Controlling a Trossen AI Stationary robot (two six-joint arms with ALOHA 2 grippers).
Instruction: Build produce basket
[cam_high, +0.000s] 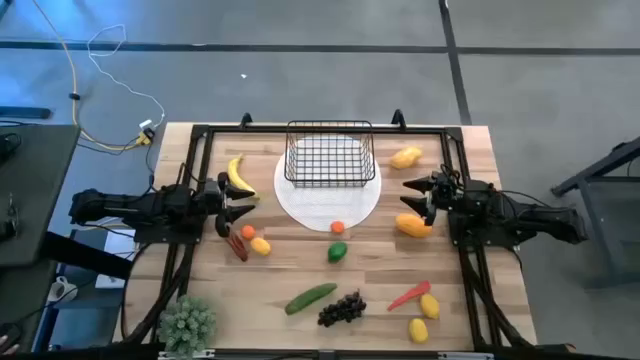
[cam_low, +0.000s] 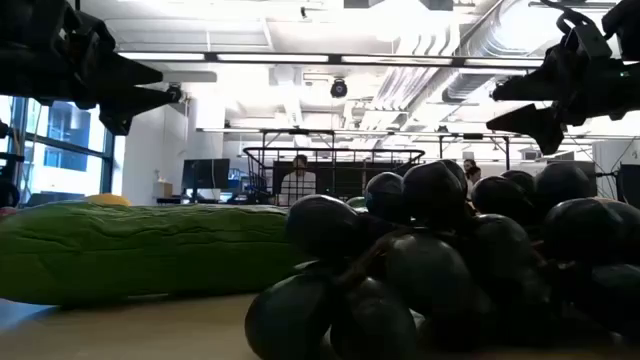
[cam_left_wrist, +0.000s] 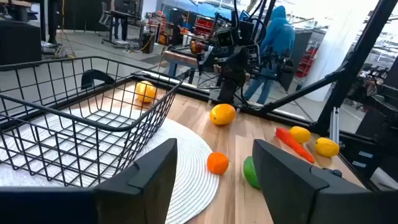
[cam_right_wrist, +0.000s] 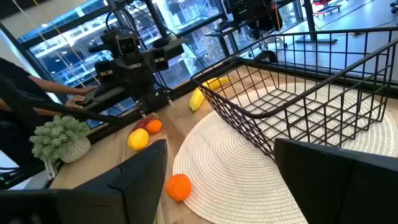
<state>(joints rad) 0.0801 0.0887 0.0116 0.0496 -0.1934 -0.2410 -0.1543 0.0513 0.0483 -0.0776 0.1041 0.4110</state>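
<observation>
A: We're starting at frame left: our left gripper (cam_high: 243, 204) is hovering spread and empty beside the banana (cam_high: 236, 173).

B: The wire basket (cam_high: 330, 153), upper centre on the white plate (cam_high: 345, 214), is sitting empty. At right, our right gripper (cam_high: 410, 196) is gaping, holding nothing; all produce is waiting.

Bare wood on the bench (cam_high: 300, 270) lies open between the two arms, with only a small orange (cam_high: 338, 228) and a green oval fruit (cam_high: 337, 252) in the lane. The black wire-mesh basket (cam_high: 330, 153) walls off the far side atop the white round woven mat (cam_high: 300, 205). Near the front edge, a long green cucumber (cam_high: 311, 298) and dark grape bunch (cam_high: 341, 309) crowd the way.
</observation>
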